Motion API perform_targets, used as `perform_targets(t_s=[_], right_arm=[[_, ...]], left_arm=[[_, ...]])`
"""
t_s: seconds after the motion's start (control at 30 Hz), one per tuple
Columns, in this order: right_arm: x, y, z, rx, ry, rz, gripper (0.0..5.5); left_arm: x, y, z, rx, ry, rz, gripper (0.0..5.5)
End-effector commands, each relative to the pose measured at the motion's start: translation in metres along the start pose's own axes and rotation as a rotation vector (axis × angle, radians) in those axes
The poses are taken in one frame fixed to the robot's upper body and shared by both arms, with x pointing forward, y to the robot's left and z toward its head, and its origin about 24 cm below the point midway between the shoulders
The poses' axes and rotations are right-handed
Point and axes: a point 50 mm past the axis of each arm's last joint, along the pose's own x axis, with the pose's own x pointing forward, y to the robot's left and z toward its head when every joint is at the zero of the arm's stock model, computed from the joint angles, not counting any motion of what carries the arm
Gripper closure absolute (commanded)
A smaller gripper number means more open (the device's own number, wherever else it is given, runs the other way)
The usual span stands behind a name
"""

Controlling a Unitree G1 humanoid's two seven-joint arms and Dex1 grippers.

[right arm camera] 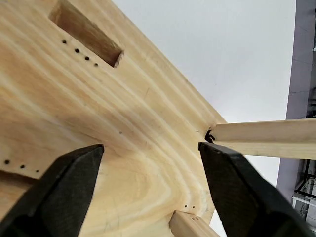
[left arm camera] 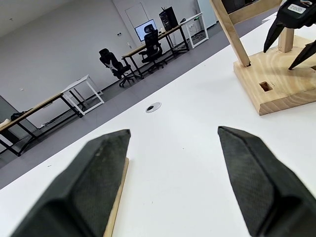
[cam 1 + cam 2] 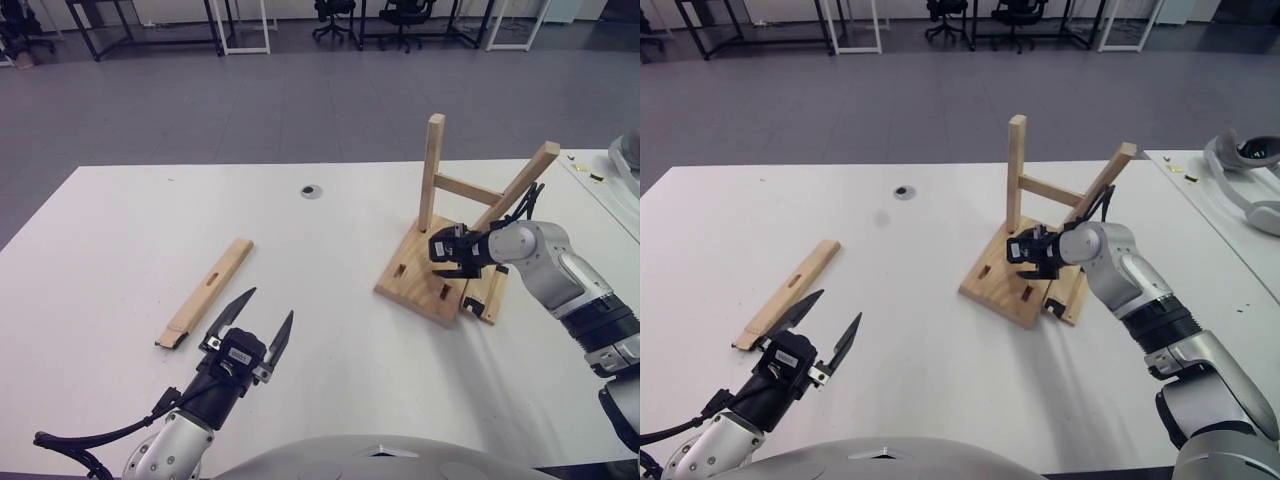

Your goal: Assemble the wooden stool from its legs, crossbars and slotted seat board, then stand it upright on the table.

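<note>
Pine, pale and grained: the slotted square seat board [image 3: 425,275] lies underside-up on the R half of the white table [image 3: 120,230]. One straight wooden leg [image 3: 432,170] stands upright in it, and a second leg [image 3: 520,185] leans inward. A short wooden crossbar [image 3: 468,190] ties the two together. Two slots near the board's front edge are unfilled. A flat wooden piece [image 3: 488,297] sits at the board's R edge, maybe partly under it; can't tell which.

The right gripper [image 3: 440,258] hangs just over the board near the leg bases, fingers spread w/ nothing btwn them. The left gripper [image 3: 270,303] is also spread wide & empty, raised well over the table. It sits just beside the loose slotted wooden leg [image 3: 208,290], which lies flat on the L half, well apart from the board.

Step in hand is probably shifting the seat board clear of the flat piece with the R gripper. To fit the loose leg well afterwards, the L arm should close across the leg's narrow width near mid-length, so it doesn't swing. The tenon end should then be squared to an open slot before pushing. The R arm should press the board flat meanwhile, as the leaning leg suggests loose joints.

The surface is smooth, matte white w/ a round cable hole [image 3: 312,190] near the far edge. Beyond it are grey floor, black office chairs [image 3: 335,12] & metal desk frames.
</note>
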Motion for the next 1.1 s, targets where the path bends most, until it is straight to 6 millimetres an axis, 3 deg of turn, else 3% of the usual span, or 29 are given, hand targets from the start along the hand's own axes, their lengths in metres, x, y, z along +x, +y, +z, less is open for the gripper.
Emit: perform_targets(t_s=[0.03, 0.17, 0.37, 0.43, 0.5, 0.63, 0.7, 0.8, 0.87, 0.93, 1.1], right_arm=[[0.029, 0.019, 0.014, 0.024, -0.068, 0.135, 1.89], [0.046, 0.040, 0.025, 0.085, -0.196, 0.364, 1.89], [0.038, 0.087, 0.015, -0.113, -0.225, 0.659, 1.89], [0.036, 0.081, 0.008, -0.149, -0.190, 0.612, 1.89], [0.033, 0.061, 0.009, -0.183, -0.192, 0.496, 1.89], [0.015, 0.018, 0.034, -0.179, -0.335, 0.305, 1.89], [-0.006, 0.012, 0.053, -0.105, -0.505, 0.349, 1.89], [-0.042, 0.013, 0.059, -0.114, -0.601, 0.493, 1.89], [-0.064, 0.011, 0.048, -0.099, -0.548, 0.564, 1.89], [-0.078, 0.009, 0.020, -0.095, -0.377, 0.587, 1.89], [-0.089, -0.006, -0.036, -0.102, -0.040, 0.546, 1.89]], left_arm=[[-0.001, 0.000, 0.001, 0.000, 0.001, -0.011, 2.24], [0.002, 0.000, 0.002, 0.008, -0.010, -0.017, 2.24], [0.003, -0.002, 0.002, 0.009, -0.013, -0.024, 2.24], [0.003, -0.002, 0.003, 0.006, -0.011, -0.021, 2.24], [0.002, -0.003, 0.003, 0.001, -0.009, -0.014, 2.24], [0.002, -0.004, 0.005, -0.009, -0.012, -0.002, 2.24], [0.002, -0.005, 0.005, -0.012, -0.013, -0.001, 2.24], [0.001, -0.008, 0.006, -0.016, -0.012, 0.001, 2.24], [0.000, -0.012, 0.007, -0.022, -0.012, 0.002, 2.24], [-0.001, -0.015, 0.007, -0.027, -0.007, 0.006, 2.24], [-0.002, -0.020, 0.005, -0.037, 0.008, 0.029, 2.24]])
